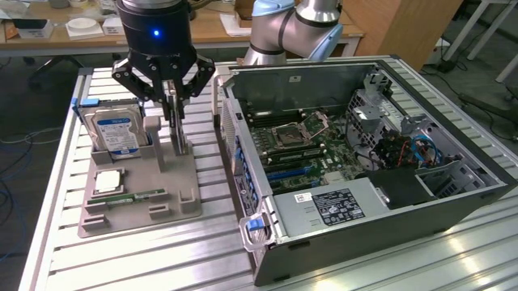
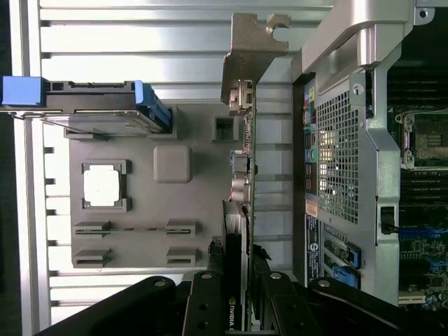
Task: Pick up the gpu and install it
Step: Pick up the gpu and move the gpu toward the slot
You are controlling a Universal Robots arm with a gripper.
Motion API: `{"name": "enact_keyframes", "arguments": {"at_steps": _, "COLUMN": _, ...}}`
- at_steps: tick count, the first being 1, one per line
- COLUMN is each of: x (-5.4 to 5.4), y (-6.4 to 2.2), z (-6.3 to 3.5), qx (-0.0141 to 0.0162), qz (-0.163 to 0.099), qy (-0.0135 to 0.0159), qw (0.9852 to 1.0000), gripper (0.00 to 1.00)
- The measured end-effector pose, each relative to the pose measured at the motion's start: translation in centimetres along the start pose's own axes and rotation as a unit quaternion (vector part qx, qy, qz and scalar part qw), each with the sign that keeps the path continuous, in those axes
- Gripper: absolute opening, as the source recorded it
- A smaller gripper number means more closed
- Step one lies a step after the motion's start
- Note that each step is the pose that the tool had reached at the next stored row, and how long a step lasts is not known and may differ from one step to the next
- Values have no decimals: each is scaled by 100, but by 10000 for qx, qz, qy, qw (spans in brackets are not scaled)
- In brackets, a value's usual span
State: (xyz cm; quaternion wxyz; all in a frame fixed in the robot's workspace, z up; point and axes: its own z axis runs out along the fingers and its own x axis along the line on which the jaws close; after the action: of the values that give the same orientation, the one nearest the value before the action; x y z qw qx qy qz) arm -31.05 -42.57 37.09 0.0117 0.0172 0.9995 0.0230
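- The gpu (image 1: 176, 130), a thin flat dark circuit card, stands upright on its long edge above the grey holder. In the wrist view it shows edge-on (image 2: 236, 231).
- Its bent silver metal end bracket (image 2: 252, 49) points away from the gripper, with a row of ports just behind it.
- In the exterior view the card's lower edge is at the holder's upright posts; I cannot tell whether it is seated in them or raised clear.
- The black multi-link gripper (image 1: 173, 103) comes straight down onto the card. Its fingers (image 2: 210, 301) are drawn narrow, pinching the gpu from both flat faces near its top edge.
- The grey moulded plastic holder tray (image 1: 174, 200) lies flat on the table beneath the card.
- A silver hard drive with a blue-and-white label (image 1: 116, 133) stands upright in a blue frame on the holder, on the exterior view's left of the gpu and apart from it.
- A square silver processor chip (image 1: 108, 180) lies flat in a recess of the holder, nearer the camera than the drive.
- A narrow green memory stick (image 1: 137, 196) lies in a slot just beside the chip.
- The open dark grey computer case (image 1: 453, 200) lies on its side on the exterior view's right of the holder, its green motherboard (image 1: 324, 145) exposed.
- A silver power supply box with a black label (image 1: 324, 206) sits at the case's near end.
- Everything rests on a ribbed aluminium table (image 1: 162, 260).
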Motion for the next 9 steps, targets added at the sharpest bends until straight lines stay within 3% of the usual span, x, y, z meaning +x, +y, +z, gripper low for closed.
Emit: {"name": "enact_keyframes", "arguments": {"at_steps": 9, "x": -1, "y": 2, "z": -40, "qx": 0, "qz": 0, "qy": 0, "qw": 10000, "gripper": 26}}
